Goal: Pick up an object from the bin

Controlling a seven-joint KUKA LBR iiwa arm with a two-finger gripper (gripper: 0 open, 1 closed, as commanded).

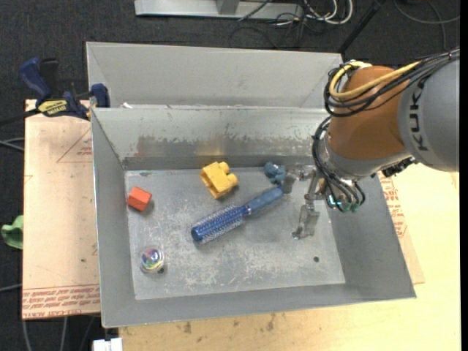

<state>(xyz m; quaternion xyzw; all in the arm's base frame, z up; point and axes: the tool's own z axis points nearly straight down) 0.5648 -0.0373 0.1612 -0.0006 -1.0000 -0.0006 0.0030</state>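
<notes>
Blue bristled brush point(232, 220); pincer point(300, 230) just right of its handle, opening cannot be told; advise centring over handle before closing.

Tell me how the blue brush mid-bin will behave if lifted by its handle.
The blue brush looks like rigid plastic, so probably stiff and light. Its bristled head is bulkier, so it may droop head-down. Bristles should stop it rolling.
</notes>
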